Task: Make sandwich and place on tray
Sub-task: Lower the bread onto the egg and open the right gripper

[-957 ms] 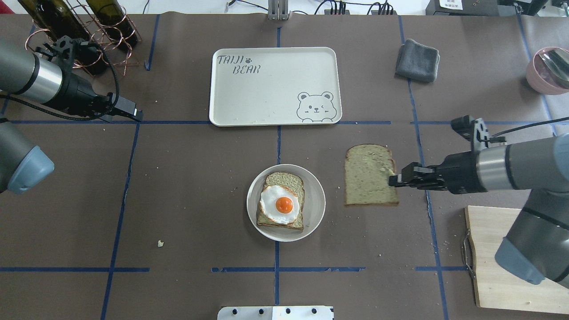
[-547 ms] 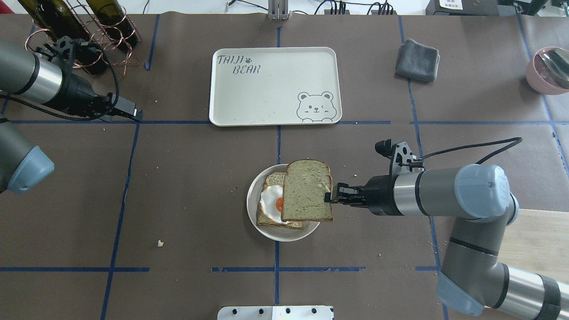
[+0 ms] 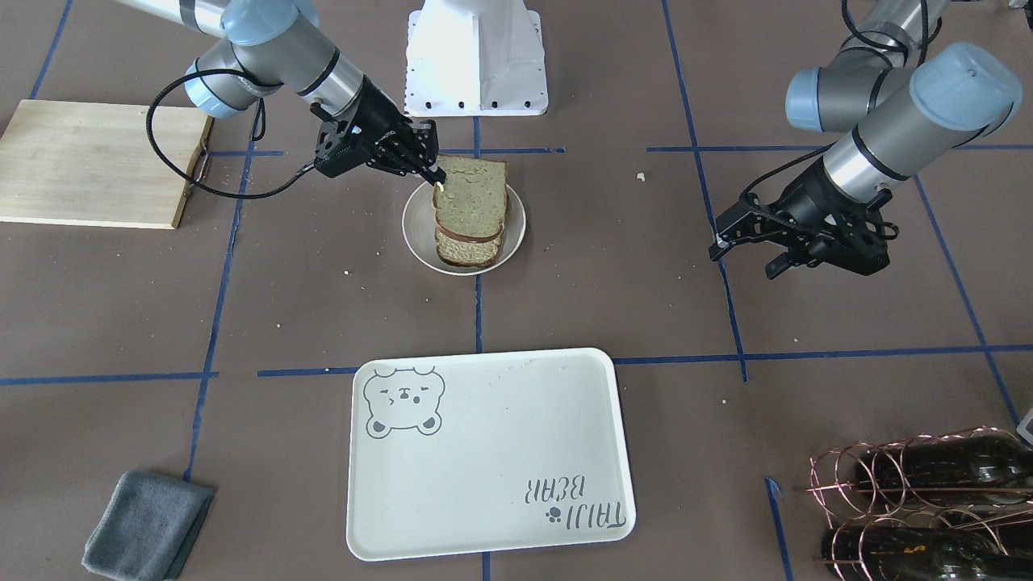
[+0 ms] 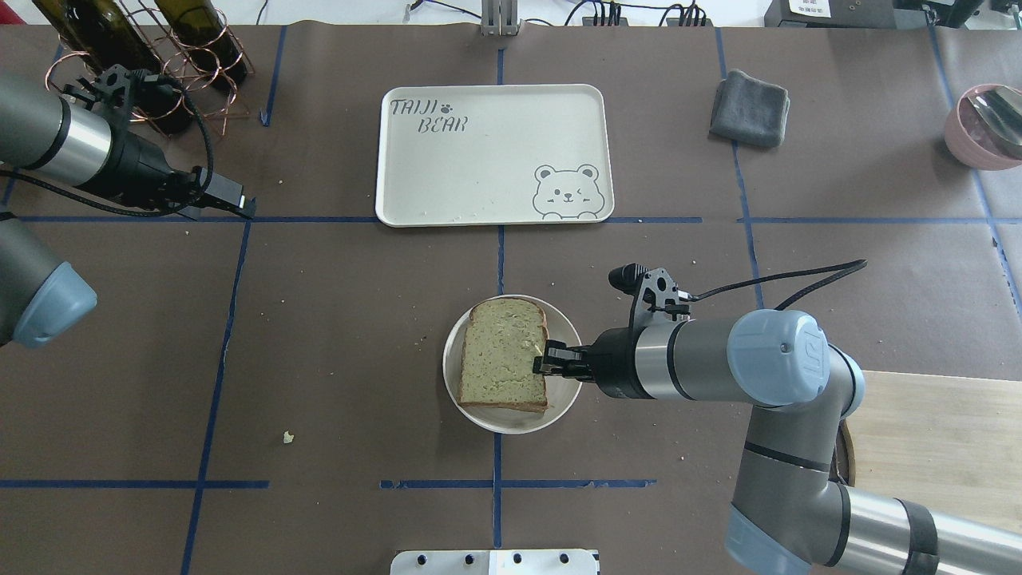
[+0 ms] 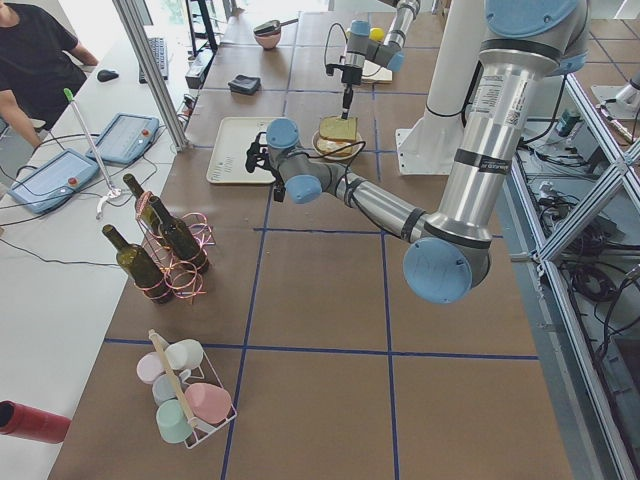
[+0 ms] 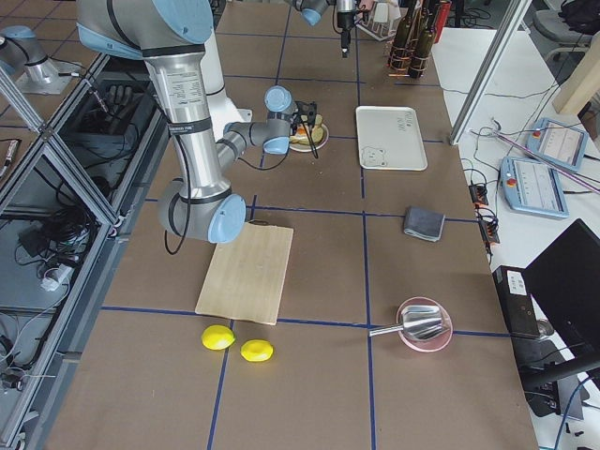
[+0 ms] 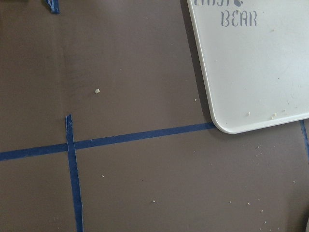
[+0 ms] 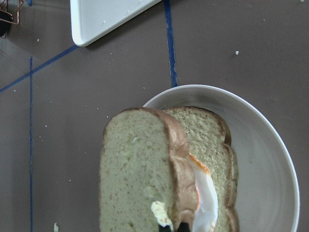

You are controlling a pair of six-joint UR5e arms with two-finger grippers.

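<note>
My right gripper (image 4: 547, 359) is shut on the edge of the top bread slice (image 4: 505, 354) and holds it over the round white plate (image 4: 568, 383). The slice hangs just above the fried egg (image 8: 205, 193) and the bottom slice (image 8: 203, 130). From above the egg is hidden. In the front-facing view the top slice (image 3: 472, 198) is held tilted above the bottom slice (image 3: 466, 248), with the right gripper (image 3: 434, 171) at its raised edge. The cream bear tray (image 4: 495, 152) lies beyond the plate with nothing on it. My left gripper (image 4: 239, 206) hovers open at the left, beside the tray (image 7: 256, 63).
A wooden cutting board (image 4: 926, 431) lies at the near right under my right arm. A grey cloth (image 4: 750, 108) and a pink bowl (image 4: 986, 124) sit at the far right. A copper rack with wine bottles (image 4: 160, 48) stands at the far left.
My right gripper has carried the bread slice from the table right of the plate leftwards and down to just above the egg and bottom slice. The left arm has not moved.
</note>
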